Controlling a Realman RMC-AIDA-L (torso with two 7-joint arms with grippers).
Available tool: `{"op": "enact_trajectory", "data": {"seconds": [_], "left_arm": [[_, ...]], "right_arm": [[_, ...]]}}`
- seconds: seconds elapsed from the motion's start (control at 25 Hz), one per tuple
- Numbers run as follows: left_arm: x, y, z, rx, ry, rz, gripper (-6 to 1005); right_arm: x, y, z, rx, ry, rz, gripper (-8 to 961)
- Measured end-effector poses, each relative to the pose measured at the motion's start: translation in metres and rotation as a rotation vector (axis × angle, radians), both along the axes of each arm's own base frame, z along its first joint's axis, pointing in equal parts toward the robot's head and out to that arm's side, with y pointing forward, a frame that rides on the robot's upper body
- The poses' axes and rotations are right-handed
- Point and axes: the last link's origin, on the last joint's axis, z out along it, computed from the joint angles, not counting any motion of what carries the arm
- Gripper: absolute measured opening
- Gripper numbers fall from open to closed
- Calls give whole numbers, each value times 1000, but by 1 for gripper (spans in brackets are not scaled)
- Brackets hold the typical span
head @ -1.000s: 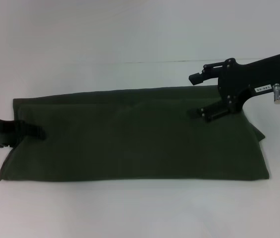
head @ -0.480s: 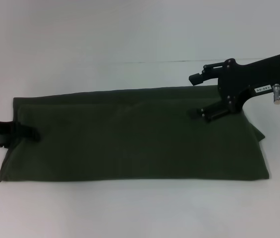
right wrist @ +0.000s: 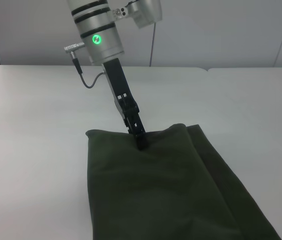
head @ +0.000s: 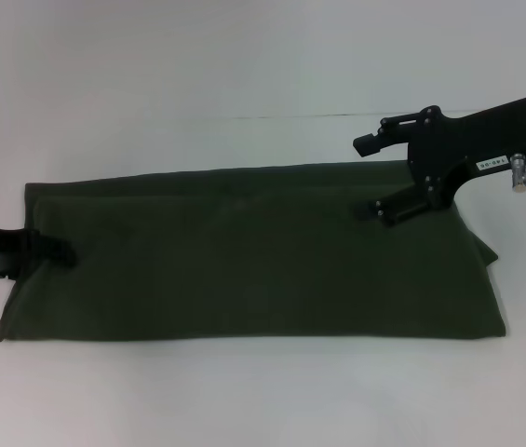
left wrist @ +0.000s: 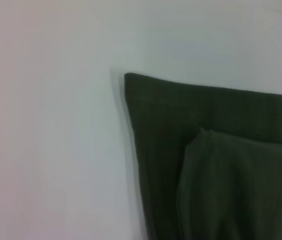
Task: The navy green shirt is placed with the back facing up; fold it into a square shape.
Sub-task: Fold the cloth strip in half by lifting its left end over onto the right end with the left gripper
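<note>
Shirt (head: pixel 244 251) lies as a long band on the counter (head: pixel 244 56); left claw (head: pixel 62 251) rests on its left end, open or closed untellable; right claw (head: pixel 367 177) hovers apart; next, likely folding ends inward.

1. The left end effector (head: pixel 58 250) reaches in low from the left edge; whether its fingers are open or closed can't be told.
2. The right end effector (head: pixel 370 177) extends from the far right, its two fingers spread apart.

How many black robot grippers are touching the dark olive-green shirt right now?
1. The left gripper rests on the dark olive-green shirt at its left edge; the right gripper is open over the far right part, clear of the cloth.
</note>
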Motion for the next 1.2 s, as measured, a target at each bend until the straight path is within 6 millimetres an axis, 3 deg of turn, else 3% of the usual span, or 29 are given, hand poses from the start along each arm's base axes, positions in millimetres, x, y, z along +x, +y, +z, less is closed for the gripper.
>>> {"op": "enact_trajectory", "data": {"seconds": [0.64, 1.2], "left_arm": [[2, 0, -3, -10, -5, -8, 872], [5, 2, -3, -13, -5, -16, 727]], "right_arm": [[-1, 0, -1, 2, 1, 1, 915], [1, 0, -1, 2, 1, -3, 915]]}}
